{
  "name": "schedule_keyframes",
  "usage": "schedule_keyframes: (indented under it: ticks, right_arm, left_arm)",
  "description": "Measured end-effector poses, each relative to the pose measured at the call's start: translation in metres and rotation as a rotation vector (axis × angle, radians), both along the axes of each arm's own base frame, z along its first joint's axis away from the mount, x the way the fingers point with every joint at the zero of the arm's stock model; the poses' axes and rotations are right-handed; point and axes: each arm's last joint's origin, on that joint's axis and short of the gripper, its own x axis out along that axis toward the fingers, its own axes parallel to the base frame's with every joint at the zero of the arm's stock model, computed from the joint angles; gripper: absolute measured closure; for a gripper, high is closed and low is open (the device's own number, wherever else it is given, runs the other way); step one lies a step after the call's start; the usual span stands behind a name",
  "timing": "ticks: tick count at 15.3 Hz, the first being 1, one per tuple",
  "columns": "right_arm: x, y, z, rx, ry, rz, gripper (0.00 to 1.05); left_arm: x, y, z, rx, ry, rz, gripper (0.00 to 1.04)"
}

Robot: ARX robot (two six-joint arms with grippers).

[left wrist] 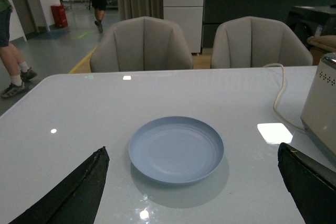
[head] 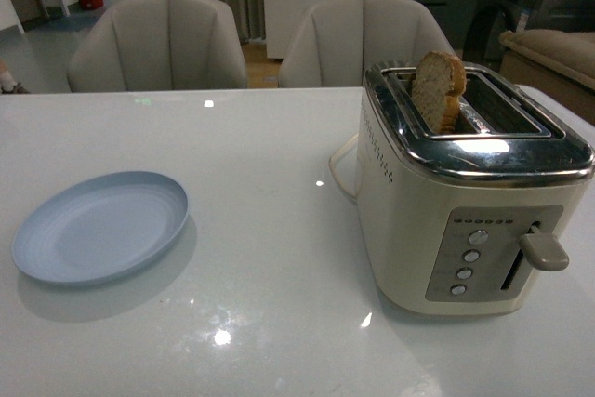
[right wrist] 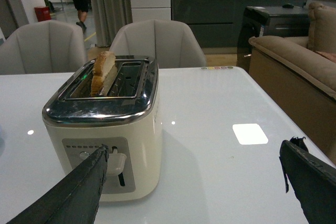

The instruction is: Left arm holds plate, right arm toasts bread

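Observation:
The pale blue plate (head: 100, 226) lies empty on the white table at the left; it also shows in the left wrist view (left wrist: 176, 149). The bread (head: 438, 90) stands up out of the left slot of the cream and chrome toaster (head: 465, 220) at the right; it also shows in the right wrist view (right wrist: 103, 72). My left gripper (left wrist: 193, 182) is open and empty, just short of the plate. My right gripper (right wrist: 194, 182) is open and empty, short of the toaster (right wrist: 105, 129). Neither arm shows in the front view.
Two grey chairs (head: 167, 44) stand behind the table's far edge. The toaster's cord (left wrist: 278, 95) curls on the table behind it. A beige sofa (right wrist: 294, 61) stands off the table's right side. People walk in the far background.

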Motion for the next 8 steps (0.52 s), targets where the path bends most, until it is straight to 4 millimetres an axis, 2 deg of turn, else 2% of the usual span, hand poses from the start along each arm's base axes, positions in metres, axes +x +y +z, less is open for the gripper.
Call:
schedule_keyframes:
  ticks: [8]
  right_arm:
    - [0.0, 0.0, 0.0, 0.0, 0.0, 0.0, 0.06]
  left_arm:
    - [0.0, 0.0, 0.0, 0.0, 0.0, 0.0, 0.07]
